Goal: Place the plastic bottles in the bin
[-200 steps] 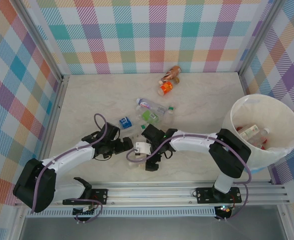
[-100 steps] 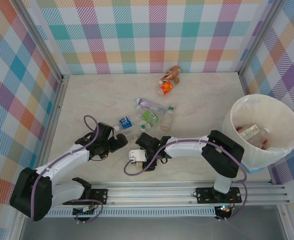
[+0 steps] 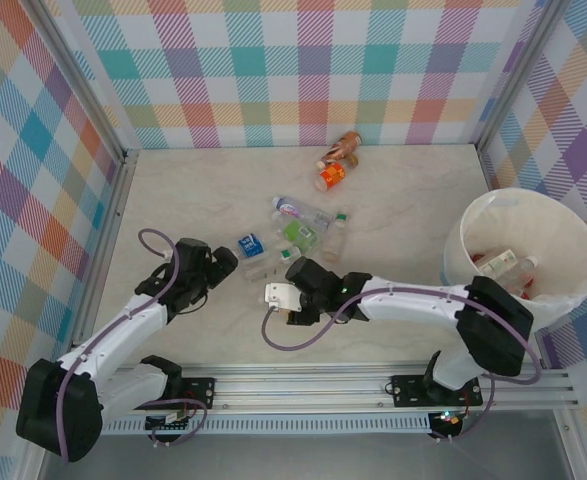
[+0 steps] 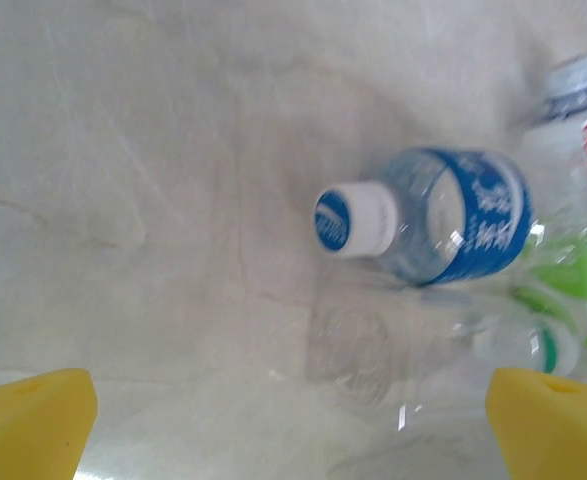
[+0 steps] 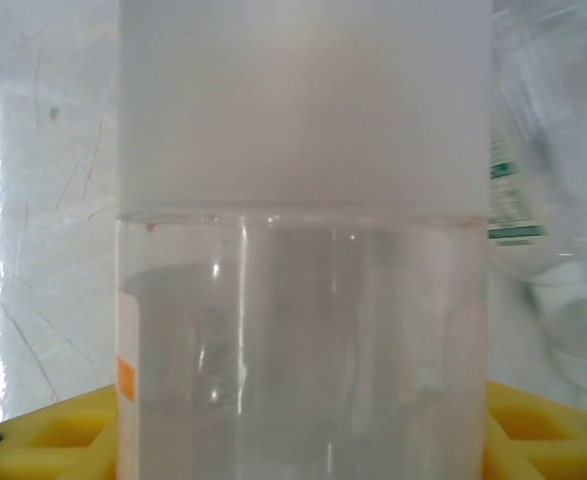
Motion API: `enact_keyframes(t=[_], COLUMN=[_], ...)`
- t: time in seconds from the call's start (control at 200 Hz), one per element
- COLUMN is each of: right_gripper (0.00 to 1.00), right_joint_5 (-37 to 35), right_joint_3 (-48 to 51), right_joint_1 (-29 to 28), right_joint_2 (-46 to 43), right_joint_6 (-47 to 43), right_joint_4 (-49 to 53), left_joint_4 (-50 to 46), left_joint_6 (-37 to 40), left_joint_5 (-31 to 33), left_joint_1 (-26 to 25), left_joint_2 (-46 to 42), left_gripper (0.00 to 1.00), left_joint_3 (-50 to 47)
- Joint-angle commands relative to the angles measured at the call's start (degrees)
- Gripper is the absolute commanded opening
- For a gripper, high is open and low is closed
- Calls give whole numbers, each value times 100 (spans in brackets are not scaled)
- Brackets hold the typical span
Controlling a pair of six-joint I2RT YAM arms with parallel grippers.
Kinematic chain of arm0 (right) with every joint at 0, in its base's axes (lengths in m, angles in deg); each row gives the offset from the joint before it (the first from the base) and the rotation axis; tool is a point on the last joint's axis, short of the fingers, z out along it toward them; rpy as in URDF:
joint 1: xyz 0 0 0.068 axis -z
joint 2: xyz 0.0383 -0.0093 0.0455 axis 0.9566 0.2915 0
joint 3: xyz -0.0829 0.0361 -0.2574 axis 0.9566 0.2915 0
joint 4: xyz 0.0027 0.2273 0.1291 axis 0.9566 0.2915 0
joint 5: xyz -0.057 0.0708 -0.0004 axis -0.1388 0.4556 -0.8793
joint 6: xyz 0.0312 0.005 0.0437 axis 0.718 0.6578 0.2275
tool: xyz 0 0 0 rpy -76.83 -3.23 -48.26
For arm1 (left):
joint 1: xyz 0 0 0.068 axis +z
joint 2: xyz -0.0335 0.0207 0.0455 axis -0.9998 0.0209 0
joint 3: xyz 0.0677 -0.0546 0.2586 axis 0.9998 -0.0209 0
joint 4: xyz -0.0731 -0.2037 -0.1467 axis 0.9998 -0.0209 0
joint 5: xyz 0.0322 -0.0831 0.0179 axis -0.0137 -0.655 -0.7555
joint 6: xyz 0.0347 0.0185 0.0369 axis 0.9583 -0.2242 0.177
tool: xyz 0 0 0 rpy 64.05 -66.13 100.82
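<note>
The left gripper [image 4: 291,420] hovers with jaws spread wide near the blue-labelled bottle [image 4: 453,225]. That bottle lies on the surface [image 3: 193,190] at the left of a central cluster of about five plastic bottles [image 3: 298,233]. The right gripper [image 5: 303,430] has its jaws pinching a clear bottle [image 5: 303,300] across the body. Near the far edge lie one orange bottle [image 3: 331,176] and one brown bottle [image 3: 348,146]. One bin [image 3: 533,212] stands at the right and holds at least three more. The bottles appear empty, so expect them to be light, thin-walled, slick and prone to rolling. Grip mid-body with light pressure.
</note>
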Motion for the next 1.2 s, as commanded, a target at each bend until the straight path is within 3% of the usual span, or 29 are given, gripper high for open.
enact_keyframes(t=[0.0,0.22,0.355,0.51,0.685,0.85,1.195], right_gripper=[53,54,52,51,51,52,51], right_joint_5=[-218,-160,24,150,-102,80,-6], right_joint_3=[70,-119,-369,-647,-1240,-1774,-2207], right_joint_1=[114,576,964,1393,1892,2547,3807], right_joint_2=[-513,-1233,-1725,-2224,-2585,-2722,-3105], right_joint_6=[581,1305,1832,2256,2536,2609,3062], right_joint_4=[-452,-157,-59,3,699,1344,1714], left_joint_4=[702,1309,1340,1360,1553,1638,1588], left_joint_6=[-274,151,1002,1619,1727,1930,2081], left_joint_5=[57,-448,-807,-679,-579,-801,-893], left_joint_1=[133,150,151,151,151,157,152], left_joint_2=[54,285,497,551,450,442,520], left_gripper=[100,100,100,100,100,100,100], left_joint_3=[23,110,414,589,546,466,481])
